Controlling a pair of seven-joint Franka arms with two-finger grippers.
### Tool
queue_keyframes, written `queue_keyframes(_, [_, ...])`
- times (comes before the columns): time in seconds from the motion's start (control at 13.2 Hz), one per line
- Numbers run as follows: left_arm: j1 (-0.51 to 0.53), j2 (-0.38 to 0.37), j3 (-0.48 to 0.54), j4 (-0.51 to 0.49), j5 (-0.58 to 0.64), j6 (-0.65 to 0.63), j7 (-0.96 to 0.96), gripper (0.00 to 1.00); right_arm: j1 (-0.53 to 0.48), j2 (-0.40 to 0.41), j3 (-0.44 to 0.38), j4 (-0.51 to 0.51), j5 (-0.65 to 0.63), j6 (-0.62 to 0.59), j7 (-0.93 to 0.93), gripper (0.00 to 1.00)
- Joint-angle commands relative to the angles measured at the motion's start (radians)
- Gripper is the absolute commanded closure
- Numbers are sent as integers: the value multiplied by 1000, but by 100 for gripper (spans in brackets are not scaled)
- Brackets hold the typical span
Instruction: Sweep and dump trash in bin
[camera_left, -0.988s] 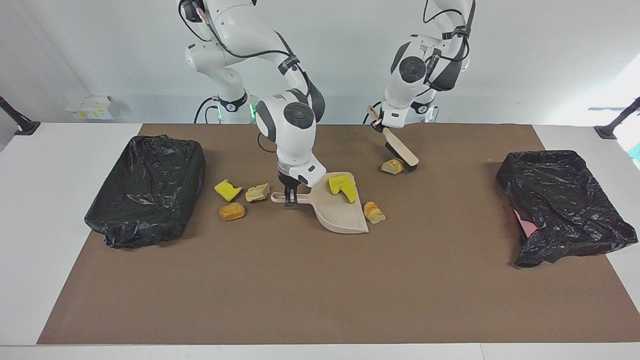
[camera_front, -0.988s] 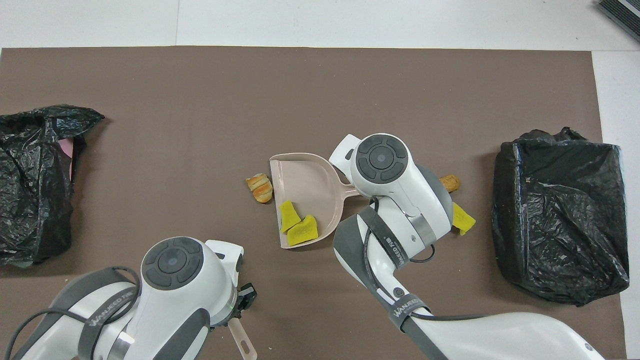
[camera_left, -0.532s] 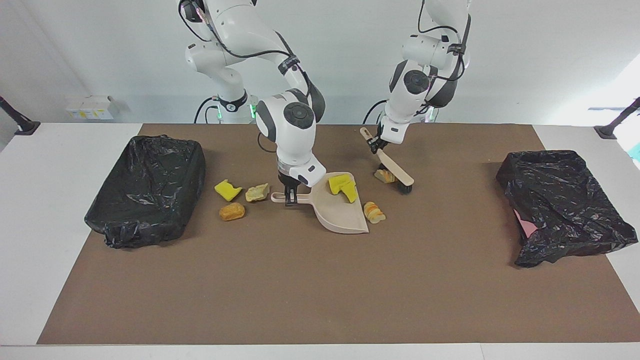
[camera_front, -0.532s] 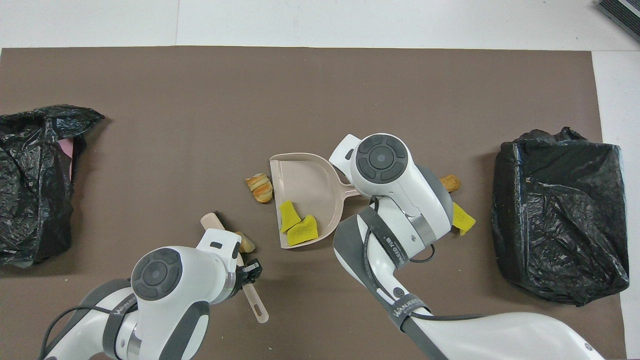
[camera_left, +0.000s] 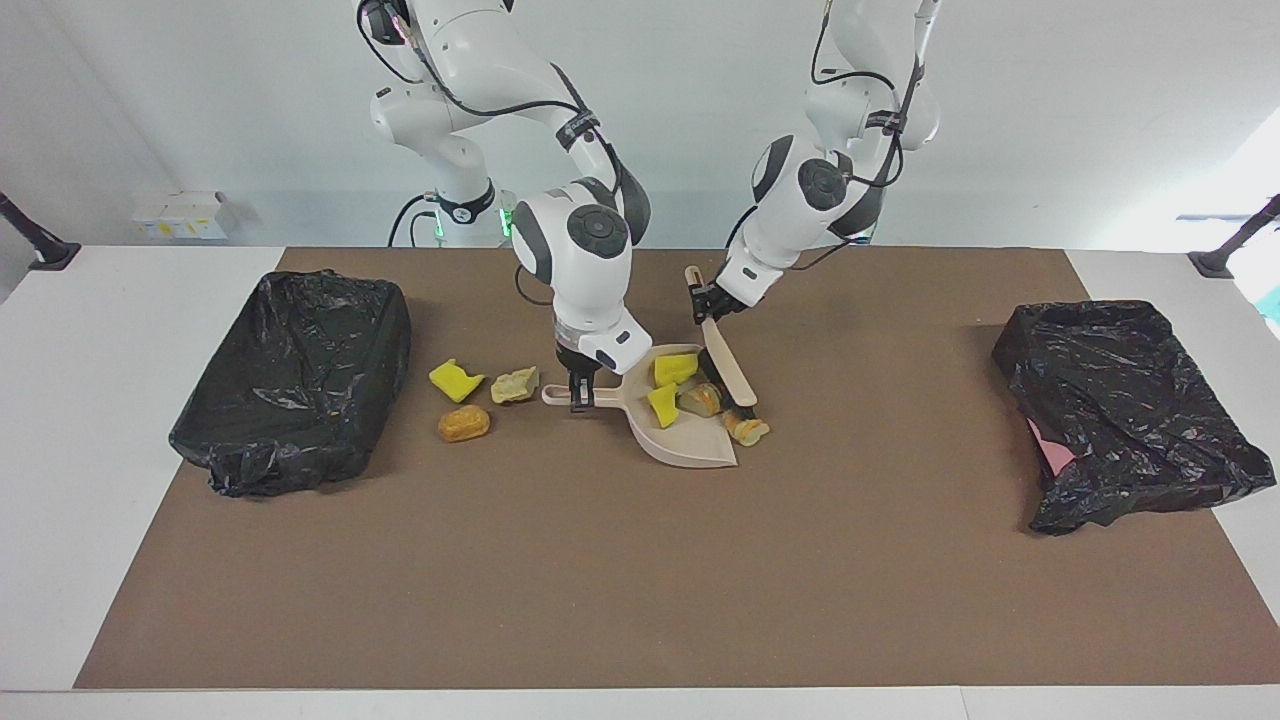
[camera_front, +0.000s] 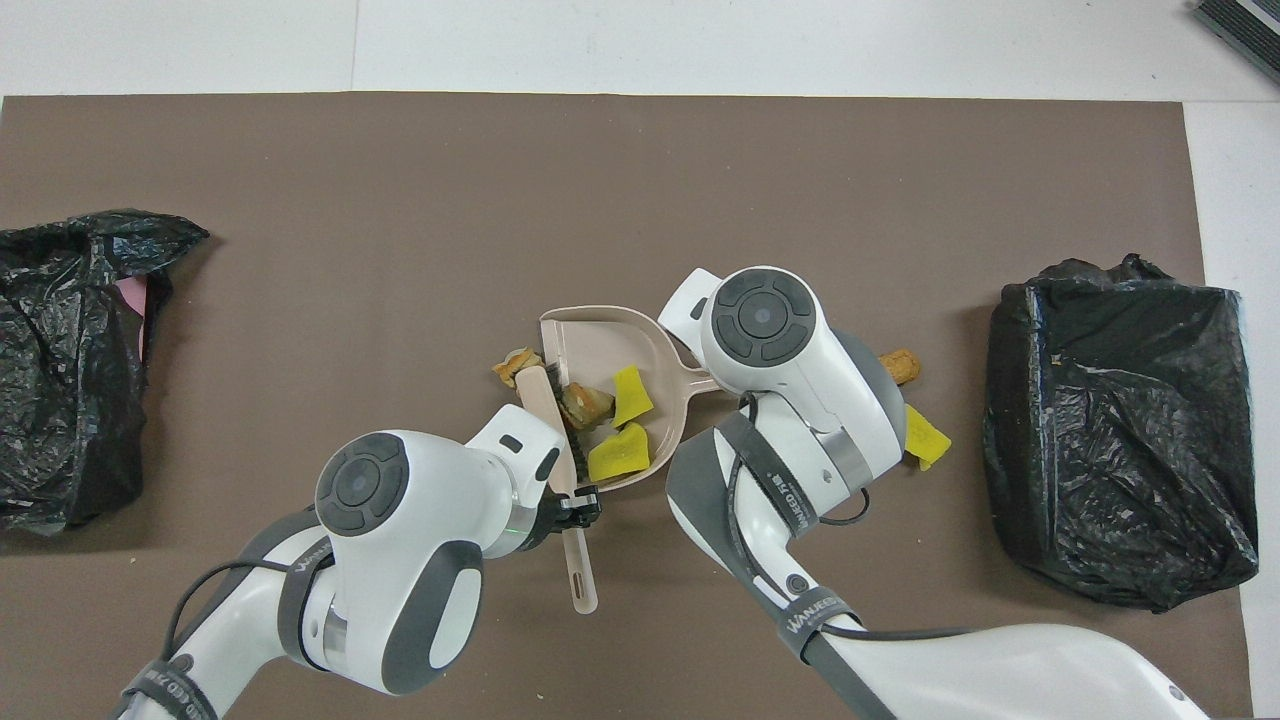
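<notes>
Beige dustpan (camera_left: 685, 432) is lying flat on the brown mat (camera_left: 640, 580) at mid-table, its open mouth facing the left arm's end. The right gripper (camera_left: 580, 398) is clamping the pan's handle (camera_left: 600, 397), fingers closed tight on it, wrist pointing straight down.

The left gripper (camera_left: 705, 300) is gripping the brush (camera_left: 728, 368) by its handle, fingers shut around it — the brush is slanting down so that its bristle head is sitting at the pan's mouth. In the overhead view the handle end is sticking out toward the robots past the gripper (camera_front: 572, 512).

Trash, seven pieces:
- two yellow foam chunks (camera_left: 668, 385) are lying inside the pan, one nearer the robots than the other;
- one tan bread piece (camera_left: 700, 400) is lying inside the pan, just beside the bristles;
- one striped bread piece (camera_left: 747, 430) is lying on the mat at the pan's mouth, touching the brush head or nearly so — cannot tell which;
- a yellow chunk (camera_left: 456, 380), a pale tan lump (camera_left: 515, 384) and an orange-brown bun (camera_left: 464, 423) are lying on the mat beside the pan's handle, toward the right arm's end, unswept.

Two bins lined with black bags are sitting at the table's ends: one (camera_left: 295, 380) at the right arm's end, near the three loose pieces; the other (camera_left: 1125, 410) at the left arm's end, well apart from the pan.
</notes>
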Motion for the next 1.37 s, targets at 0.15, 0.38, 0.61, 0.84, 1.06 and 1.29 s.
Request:
queue_keyframes(0.15, [-9, 31, 18, 115, -22, -28, 39, 100, -7, 4, 6, -10, -22, 29, -10, 100])
queue_keyframes(0.38, [77, 36, 21, 121, 24, -62, 65, 100, -8, 6, 6, -8, -22, 29, -10, 100])
queue_keyframes(0.61, [181, 36, 21, 112, 53, -117, 167, 100, -8, 6, 6, -8, -22, 29, -10, 100])
queue_keyframes(0.84, [195, 17, 23, 91, 169, -220, 149, 100, -8, 4, 6, -8, -22, 29, -10, 100])
queue_keyframes(1.06, [159, -64, 12, -21, 296, -203, 34, 100, -17, 9, 6, 1, -22, 25, -10, 100])
queue_keyframes(1.29, [74, -112, 12, -80, 337, -203, -50, 100, -63, -19, 5, 9, -12, 16, -19, 100])
